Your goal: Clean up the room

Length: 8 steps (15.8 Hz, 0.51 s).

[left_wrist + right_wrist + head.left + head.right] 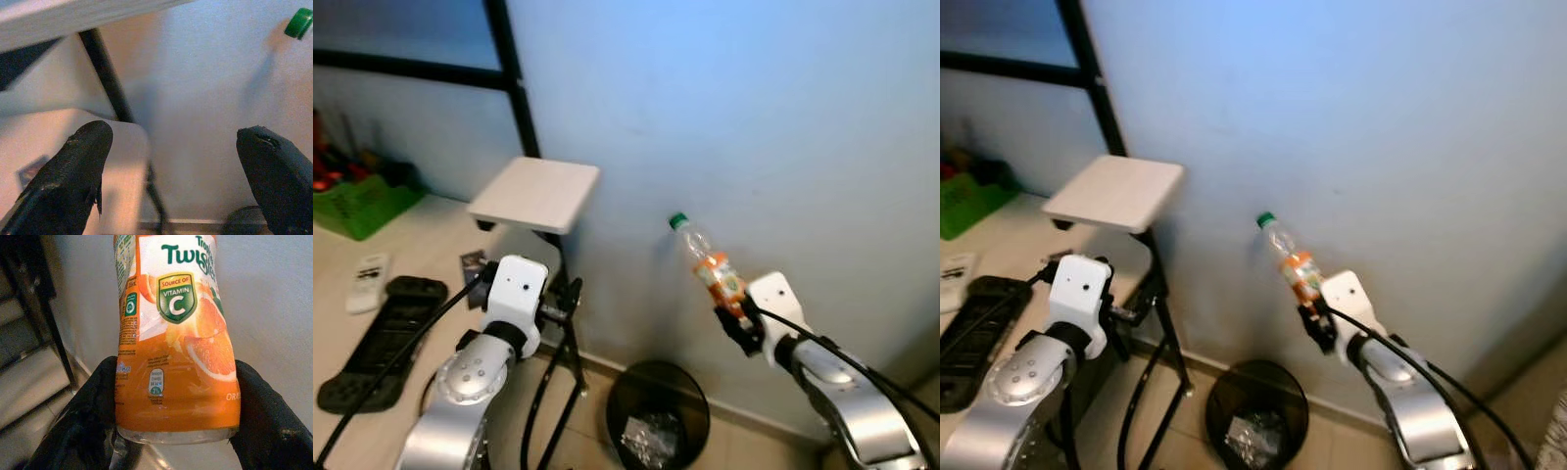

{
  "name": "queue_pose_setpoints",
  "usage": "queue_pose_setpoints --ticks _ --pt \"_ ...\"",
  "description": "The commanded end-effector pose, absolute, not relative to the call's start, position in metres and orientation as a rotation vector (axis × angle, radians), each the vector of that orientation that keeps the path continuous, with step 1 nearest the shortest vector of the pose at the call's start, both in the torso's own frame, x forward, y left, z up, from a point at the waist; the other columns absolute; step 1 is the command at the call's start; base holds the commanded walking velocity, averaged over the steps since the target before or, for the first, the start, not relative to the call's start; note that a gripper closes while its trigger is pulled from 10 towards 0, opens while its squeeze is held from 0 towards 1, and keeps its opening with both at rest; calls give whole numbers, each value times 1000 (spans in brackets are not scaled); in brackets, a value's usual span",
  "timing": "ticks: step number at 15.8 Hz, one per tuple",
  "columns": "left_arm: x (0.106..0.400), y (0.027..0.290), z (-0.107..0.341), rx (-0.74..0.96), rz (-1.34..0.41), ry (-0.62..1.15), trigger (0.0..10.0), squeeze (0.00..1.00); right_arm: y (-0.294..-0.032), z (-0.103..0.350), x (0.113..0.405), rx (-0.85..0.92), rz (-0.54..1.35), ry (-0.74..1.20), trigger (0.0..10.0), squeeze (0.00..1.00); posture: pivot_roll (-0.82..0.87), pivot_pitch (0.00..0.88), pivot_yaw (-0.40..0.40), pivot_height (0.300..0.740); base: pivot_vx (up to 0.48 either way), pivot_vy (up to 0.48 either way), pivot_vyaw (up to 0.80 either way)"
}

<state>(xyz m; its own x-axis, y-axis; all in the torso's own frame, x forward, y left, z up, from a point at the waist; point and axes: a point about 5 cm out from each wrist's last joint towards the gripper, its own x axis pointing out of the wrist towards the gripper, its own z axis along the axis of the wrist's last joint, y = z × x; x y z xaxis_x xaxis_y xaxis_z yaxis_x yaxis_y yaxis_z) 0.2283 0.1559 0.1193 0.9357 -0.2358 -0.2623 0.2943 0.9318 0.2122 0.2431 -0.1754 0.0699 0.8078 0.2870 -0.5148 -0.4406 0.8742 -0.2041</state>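
You have the bottle (710,262) in the right gripper (741,318), whose fingers (98,411) are closed on its lower part, on the orange label just above the base; it is held up in the air, tilted, with the green cap (678,221) toward the wall (754,117). The bottle looks like thin clear plastic and the upper part seems empty, so I judge it very light and a little soft: it can dent or turn under a strong squeeze, and the glossy label may be slippery. The hold low on the body, where the plastic is stiffer near the base, seems a good place to keep it. The left gripper (171,176) is wide open and holds nothing; it is raised beside the small white stand (536,193) with black legs. Below and between the arms, on the floor against the wall, stands the black bin (658,411), with some crumpled shiny waste inside. The bottle is above the bin and somewhat to the right of it, so I think you must bring it more over the opening before you let it go, because a light bottle can bounce off the rim. At the left is a pale surface (421,245) with a white remote (367,282), a black controller (382,338) and a green basket (360,201).
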Motion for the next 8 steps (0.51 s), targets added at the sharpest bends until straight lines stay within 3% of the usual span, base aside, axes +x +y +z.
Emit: queue_pose_setpoints --ticks 1,8 --pt "229 154 116 278 -338 251 10000 0 -168 65 244 -375 468 520 10000 0 12 8 32 740 0 0 0" --pt "220 130 112 341 -762 300 10000 0 -165 10 245 -605 608 743 10000 0 -9 90 13 740 0 0 0"
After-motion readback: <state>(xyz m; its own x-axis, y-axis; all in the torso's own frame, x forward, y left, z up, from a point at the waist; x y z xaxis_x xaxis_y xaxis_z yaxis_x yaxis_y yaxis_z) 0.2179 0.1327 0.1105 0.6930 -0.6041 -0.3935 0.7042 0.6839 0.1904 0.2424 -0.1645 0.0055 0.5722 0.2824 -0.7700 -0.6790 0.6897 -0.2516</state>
